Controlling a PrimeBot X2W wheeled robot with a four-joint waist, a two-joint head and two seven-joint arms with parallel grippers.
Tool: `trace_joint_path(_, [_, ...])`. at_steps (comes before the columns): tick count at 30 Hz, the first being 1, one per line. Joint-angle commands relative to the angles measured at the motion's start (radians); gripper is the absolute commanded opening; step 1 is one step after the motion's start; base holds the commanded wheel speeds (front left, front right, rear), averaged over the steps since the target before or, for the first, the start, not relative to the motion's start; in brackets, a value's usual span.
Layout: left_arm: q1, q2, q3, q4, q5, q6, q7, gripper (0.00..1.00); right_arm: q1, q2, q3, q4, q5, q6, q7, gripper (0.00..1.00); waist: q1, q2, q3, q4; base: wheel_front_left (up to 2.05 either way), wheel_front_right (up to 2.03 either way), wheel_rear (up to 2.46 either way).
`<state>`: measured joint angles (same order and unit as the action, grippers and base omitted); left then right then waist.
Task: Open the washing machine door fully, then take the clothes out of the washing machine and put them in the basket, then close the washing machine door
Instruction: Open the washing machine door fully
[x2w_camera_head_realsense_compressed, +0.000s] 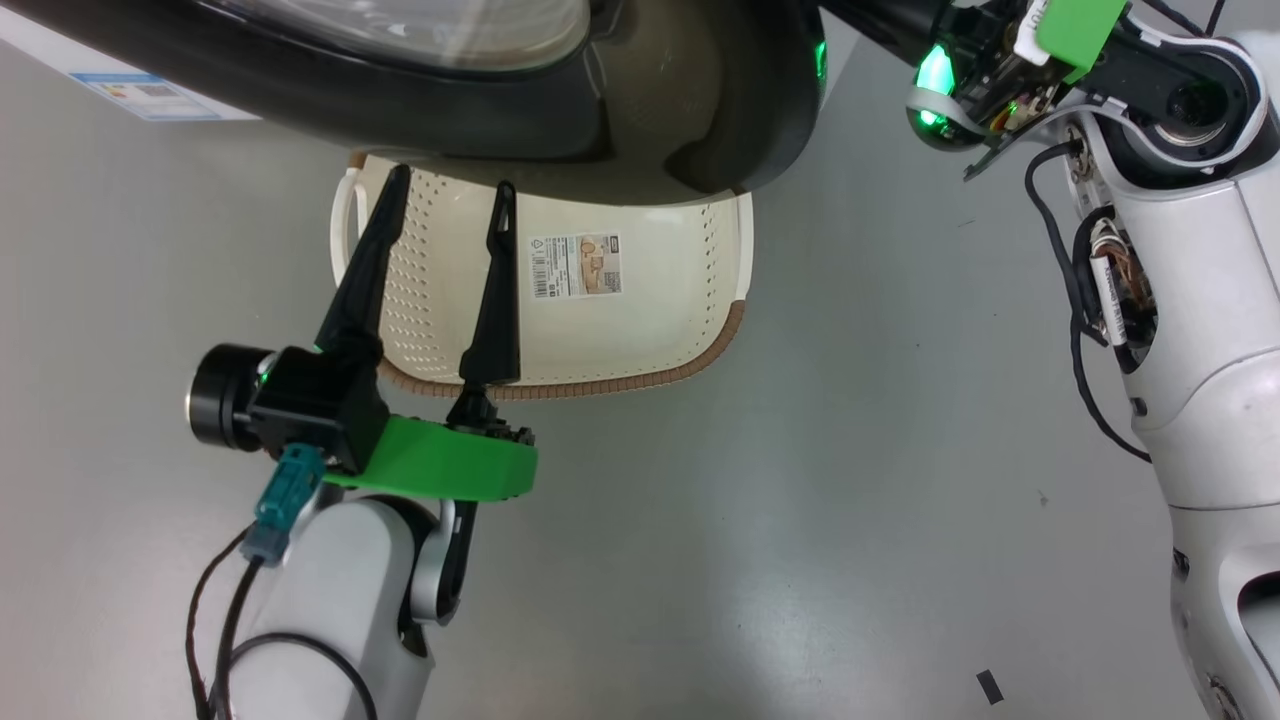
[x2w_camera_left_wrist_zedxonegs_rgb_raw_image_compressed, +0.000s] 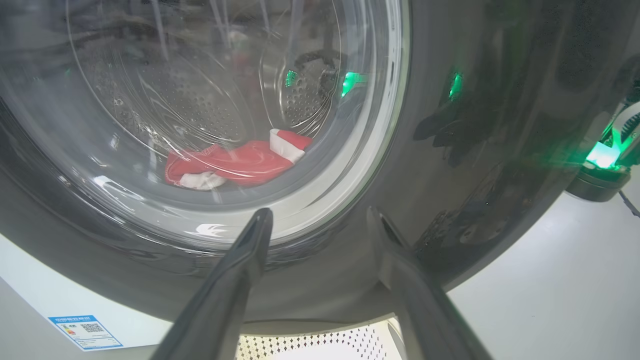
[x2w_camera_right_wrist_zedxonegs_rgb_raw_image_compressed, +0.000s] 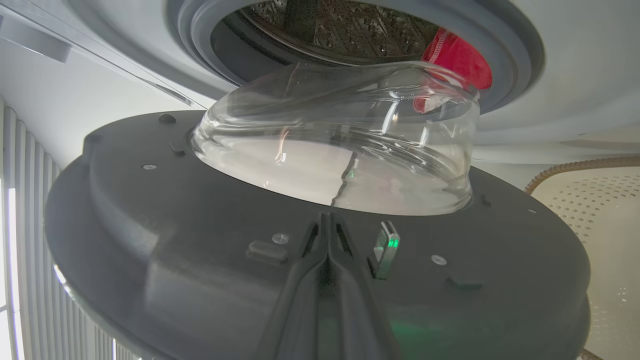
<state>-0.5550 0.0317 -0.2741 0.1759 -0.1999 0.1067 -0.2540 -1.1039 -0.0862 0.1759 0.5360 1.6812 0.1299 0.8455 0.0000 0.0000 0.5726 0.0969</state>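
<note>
The washing machine door (x2w_camera_head_realsense_compressed: 450, 120) stands partly open, its black rim (x2w_camera_left_wrist_zedxonegs_rgb_raw_image_compressed: 500, 125) over the far part of the basket (x2w_camera_head_realsense_compressed: 640, 330). My left gripper (x2w_camera_head_realsense_compressed: 452, 180) is open above the basket, fingers pointing at the door's outer face (x2w_camera_left_wrist_zedxonegs_rgb_raw_image_compressed: 318, 212), apart from it. Through the glass the red and white clothes (x2w_camera_left_wrist_zedxonegs_rgb_raw_image_compressed: 235, 162) lie in the drum. My right gripper (x2w_camera_right_wrist_zedxonegs_rgb_raw_image_compressed: 327, 216) is shut and empty, tips against the door's inner face (x2w_camera_right_wrist_zedxonegs_rgb_raw_image_compressed: 175, 225) beside the latch hook (x2w_camera_right_wrist_zedxonegs_rgb_raw_image_compressed: 385, 245), below the glass bowl (x2w_camera_right_wrist_zedxonegs_rgb_raw_image_compressed: 340, 150). The clothes (x2w_camera_right_wrist_zedxonegs_rgb_raw_image_compressed: 457, 62) show past the grey seal (x2w_camera_right_wrist_zedxonegs_rgb_raw_image_compressed: 520, 45).
The white washing machine front (x2w_camera_right_wrist_zedxonegs_rgb_raw_image_compressed: 575, 60) carries a blue label (x2w_camera_head_realsense_compressed: 150, 95). My right arm's wrist (x2w_camera_head_realsense_compressed: 990, 70) hangs at the door's free edge. Grey floor (x2w_camera_head_realsense_compressed: 800, 500) spreads in front, with a small black mark (x2w_camera_head_realsense_compressed: 988, 685). Vertical slats (x2w_camera_right_wrist_zedxonegs_rgb_raw_image_compressed: 25, 200) stand beside the machine.
</note>
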Motion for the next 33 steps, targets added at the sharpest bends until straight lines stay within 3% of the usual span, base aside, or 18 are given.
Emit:
trace_joint_path(1, [0.023, 0.021, 0.034, -0.017, 0.013, 0.007, -0.008, 1.00, 0.027, 0.031, 0.015, -0.035, 0.005, 0.001, 0.007, 0.00, 0.0000, 0.0000, -0.008, -0.007, 0.00, 0.00, 0.00])
trace_joint_path(7, [0.029, 0.022, 0.040, -0.013, 0.011, 0.002, -0.008, 1.00, 0.035, 0.034, 0.036, -0.048, -0.004, 0.001, 0.001, 0.00, 0.0000, 0.0000, -0.015, -0.014, 0.00, 0.00, 0.00])
trace_joint_path(12, [0.028, 0.022, 0.045, -0.017, 0.012, 0.004, -0.008, 1.00, 0.046, 0.034, 0.030, -0.079, -0.052, 0.001, -0.068, 0.00, 0.0000, 0.0000, -0.016, -0.022, 0.00, 0.00, 0.00])
trace_joint_path(14, [0.029, 0.022, 0.048, -0.017, 0.011, 0.006, -0.008, 1.00, 0.054, 0.035, 0.028, -0.098, -0.084, 0.001, -0.115, 0.99, 0.0000, 0.0000, -0.018, -0.026, 0.00, 0.00, 0.00])
trace_joint_path(22, [0.031, 0.021, 0.062, -0.013, -0.006, -0.003, -0.008, 1.00, 0.109, -0.012, 0.039, -0.212, -0.278, 0.001, -0.400, 1.00, 0.0000, 0.0000, -0.033, -0.040, 0.00, 0.00, 0.00])
trace_joint_path(31, [0.055, 0.024, 0.095, 0.002, 0.002, -0.005, -0.008, 1.00, 0.185, -0.170, 0.251, -0.236, -0.572, 0.001, -0.824, 1.00, 0.0000, 0.0000, -0.054, -0.060, 0.00, 0.00, 0.00])
trace_joint_path(33, [0.058, 0.024, 0.098, 0.002, 0.003, -0.005, -0.008, 1.00, 0.188, -0.186, 0.277, -0.229, -0.602, 0.001, -0.870, 1.00, 0.0000, 0.0000, -0.057, -0.062, 0.00, 0.00, 0.00])
